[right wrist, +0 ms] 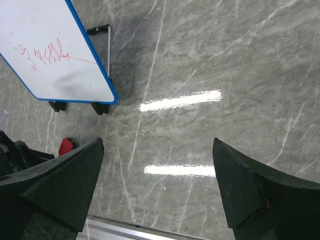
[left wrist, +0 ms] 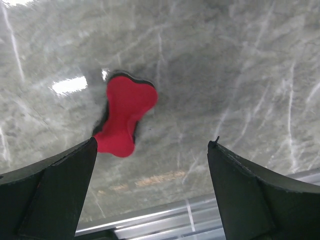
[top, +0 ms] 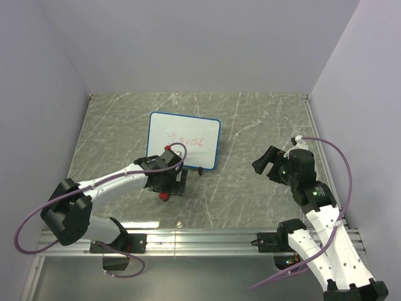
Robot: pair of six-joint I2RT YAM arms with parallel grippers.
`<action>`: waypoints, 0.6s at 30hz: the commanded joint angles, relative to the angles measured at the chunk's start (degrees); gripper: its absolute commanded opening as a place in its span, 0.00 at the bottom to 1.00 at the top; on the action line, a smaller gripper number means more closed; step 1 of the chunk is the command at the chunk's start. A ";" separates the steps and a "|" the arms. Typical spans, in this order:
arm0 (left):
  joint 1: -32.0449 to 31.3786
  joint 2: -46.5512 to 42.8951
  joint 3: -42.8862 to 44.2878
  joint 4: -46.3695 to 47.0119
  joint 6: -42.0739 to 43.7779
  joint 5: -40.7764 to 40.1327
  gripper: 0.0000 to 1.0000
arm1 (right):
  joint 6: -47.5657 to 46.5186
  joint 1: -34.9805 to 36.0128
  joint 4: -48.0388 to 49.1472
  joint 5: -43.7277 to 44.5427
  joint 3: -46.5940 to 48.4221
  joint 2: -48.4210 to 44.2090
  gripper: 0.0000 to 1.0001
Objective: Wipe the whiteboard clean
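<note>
The whiteboard [top: 184, 140], white with a blue frame, black feet and red scribbles, stands at the table's middle left; it also shows at the upper left of the right wrist view [right wrist: 55, 55]. A red bow-shaped eraser [left wrist: 124, 115] lies flat on the marble, just ahead of my left gripper's left finger. In the top view the eraser [top: 164, 196] peeks out beneath my left gripper [top: 168, 185], which hovers over it, open and empty [left wrist: 152, 150]. My right gripper [top: 266, 164] is open and empty, to the right of the board [right wrist: 157, 150].
The marble tabletop [top: 250, 188] ends in a metal rail [top: 207, 238] at the near edge. Grey walls close the table in on the left, back and right. A wire stand [right wrist: 102, 37] props the board from behind.
</note>
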 commanded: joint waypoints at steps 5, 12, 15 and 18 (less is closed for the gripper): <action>3.27 -0.57 -0.99 5.98 4.22 0.25 0.96 | -1.24 1.46 1.19 0.55 0.73 0.49 0.96; 6.17 3.21 -1.61 7.39 5.98 2.80 0.91 | -1.51 2.34 2.06 0.73 0.20 1.28 0.96; 6.17 5.50 -1.87 7.22 4.84 3.24 0.81 | -1.51 2.60 2.33 0.91 0.02 1.46 0.96; 6.17 6.38 -1.78 6.87 4.31 2.80 0.72 | -1.59 2.60 2.42 1.08 0.02 1.37 0.96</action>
